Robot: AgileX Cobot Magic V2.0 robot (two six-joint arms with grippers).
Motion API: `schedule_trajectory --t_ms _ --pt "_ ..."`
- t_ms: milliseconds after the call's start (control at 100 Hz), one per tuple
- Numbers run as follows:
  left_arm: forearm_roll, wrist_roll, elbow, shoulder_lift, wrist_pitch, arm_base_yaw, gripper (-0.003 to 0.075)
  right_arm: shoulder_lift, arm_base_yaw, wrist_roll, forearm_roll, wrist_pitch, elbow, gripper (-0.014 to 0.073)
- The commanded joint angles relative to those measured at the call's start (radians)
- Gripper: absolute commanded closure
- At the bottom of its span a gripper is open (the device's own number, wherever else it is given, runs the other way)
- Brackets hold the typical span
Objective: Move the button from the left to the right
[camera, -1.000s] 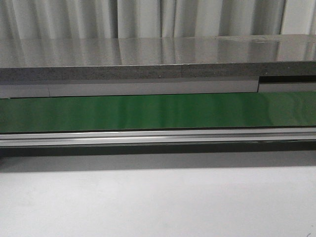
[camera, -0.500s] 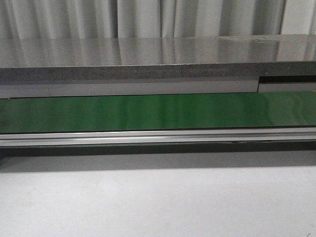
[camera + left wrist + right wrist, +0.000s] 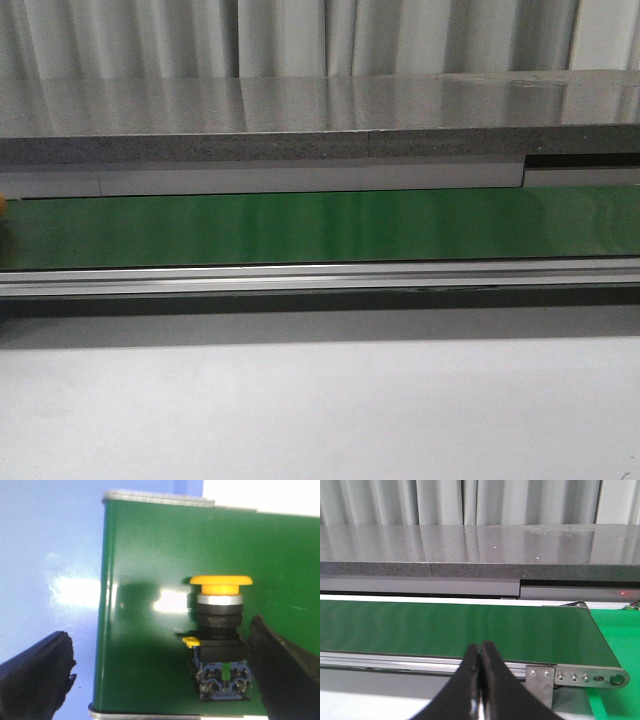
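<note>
Green belt (image 3: pixel 320 228) is the largest thing before us: a long conveyor running across the front view, with a grey stone-like ledge (image 3: pixel 320 125) behind it and the pale table (image 3: pixel 320 410) in front. Across the front view it carries nothing we can make out, apart from a faint orange sliver at its far left edge that is too small to name.

Next in size is our left hand (image 3: pixel 165 675), seen from its own wrist camera. Its two dark fingers (image 3: pixel 35 675) are spread wide and grasp nothing; one sits off the belt's end, the other close beside the button's body, and we cannot tell whether that one touches it.

Our right hand (image 3: pixel 480 680) waits in front of the near rail of the belt toward its right end, fingers pressed together with nothing between them.

Smallest is the button (image 3: pixel 220 640). It lies on the belt near the belt's end, between the left fingers, yellow mushroom head pointing away from the wrist, dark body with blue-green marks nearest the camera.

As we judge it, the task has barely begun: the button is at the left end, ungrasped. What remains is closing on it, lifting, carrying it to the right side and setting it down.
</note>
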Motion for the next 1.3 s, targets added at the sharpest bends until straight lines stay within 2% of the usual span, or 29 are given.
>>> schedule_trajectory --t_ms 0,130,310,700,980,1130,1290 --pt "-0.023 0.005 -0.024 -0.105 -0.044 -0.009 0.0051 -0.014 -0.005 0.000 -0.006 -0.082 -0.018 0.0662" --pt "-0.034 0.011 -0.006 -0.207 -0.063 -0.009 0.0051 -0.014 -0.005 0.000 -0.006 -0.082 -0.018 0.0662" --pt "-0.036 0.011 0.122 -0.403 -0.191 -0.026 0.0051 -0.014 -0.005 0.000 -0.006 -0.082 -0.018 0.0662" --pt "-0.036 0.014 0.582 -0.846 -0.504 -0.197 0.0051 -0.014 -0.005 0.000 -0.006 -0.082 -0.018 0.0662" --pt "-0.079 0.014 0.881 -1.172 -0.727 -0.206 0.0051 -0.014 -0.005 0.000 -0.006 -0.082 -0.018 0.0662" --pt "-0.079 0.014 0.956 -1.324 -0.713 -0.206 0.0051 -0.014 -0.005 0.000 -0.006 -0.082 -0.018 0.0662" --pt "-0.079 0.014 1.005 -1.398 -0.700 -0.206 0.0051 -0.014 -0.005 0.000 -0.006 -0.082 -0.018 0.0662"
